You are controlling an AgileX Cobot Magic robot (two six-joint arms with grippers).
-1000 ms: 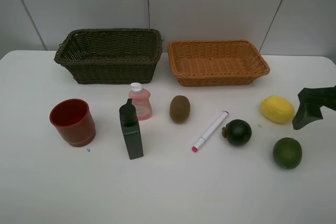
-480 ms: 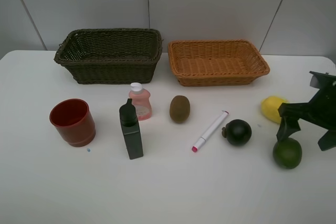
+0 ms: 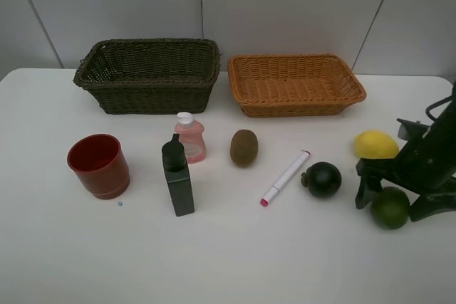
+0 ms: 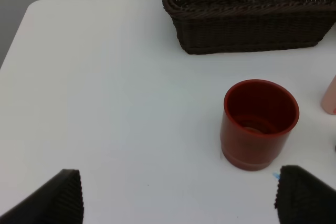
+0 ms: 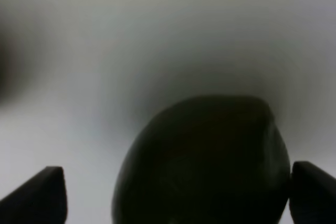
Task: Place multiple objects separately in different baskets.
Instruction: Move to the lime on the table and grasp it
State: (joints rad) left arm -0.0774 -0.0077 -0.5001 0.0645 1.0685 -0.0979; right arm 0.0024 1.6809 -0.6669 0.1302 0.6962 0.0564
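Observation:
My right gripper stands open, its fingers straddling the green lime at the table's right. In the right wrist view the lime is a dark blur between the fingertips. Beside it lie the yellow lemon and a blackish round fruit. Further left are the marker, kiwi, pink bottle, dark green bottle and red cup. The left gripper is open and empty, short of the red cup.
Two baskets stand at the back of the white table: the dark olive one on the left and the orange-tan one on the right, neither holding anything. The dark basket also shows beyond the cup in the left wrist view.
The right arm has come in from the right edge, moving left and down past the lemon until its open fingers straddle the lime. Nothing else moved.

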